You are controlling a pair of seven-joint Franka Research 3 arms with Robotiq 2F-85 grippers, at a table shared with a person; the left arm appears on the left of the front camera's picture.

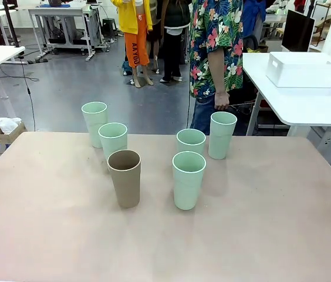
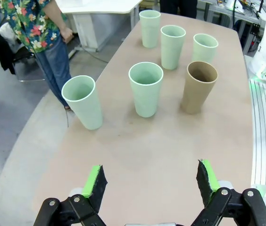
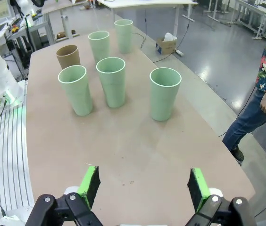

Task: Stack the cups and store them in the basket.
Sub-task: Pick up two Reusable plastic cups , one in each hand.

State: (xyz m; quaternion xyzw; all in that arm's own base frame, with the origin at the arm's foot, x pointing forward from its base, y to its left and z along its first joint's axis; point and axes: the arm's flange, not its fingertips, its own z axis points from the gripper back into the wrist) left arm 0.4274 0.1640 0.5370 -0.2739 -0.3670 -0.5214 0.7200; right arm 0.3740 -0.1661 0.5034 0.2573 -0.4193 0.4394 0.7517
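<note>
Five green cups (image 1: 189, 179) and one brown cup (image 1: 124, 177) are standing upright, apart on the table (image 1: 259, 235), likely spaced for grasping. Basket (image 1: 303, 69) is sitting on a side table (image 1: 306, 103), well apart. Left gripper (image 2: 151, 181), right gripper (image 3: 144, 181): both hovering spread, empty.

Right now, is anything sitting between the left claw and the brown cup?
No. In the left wrist view, the stretch between the open left gripper and the brown cup is bare tabletop; nothing stands in that gap.
</note>
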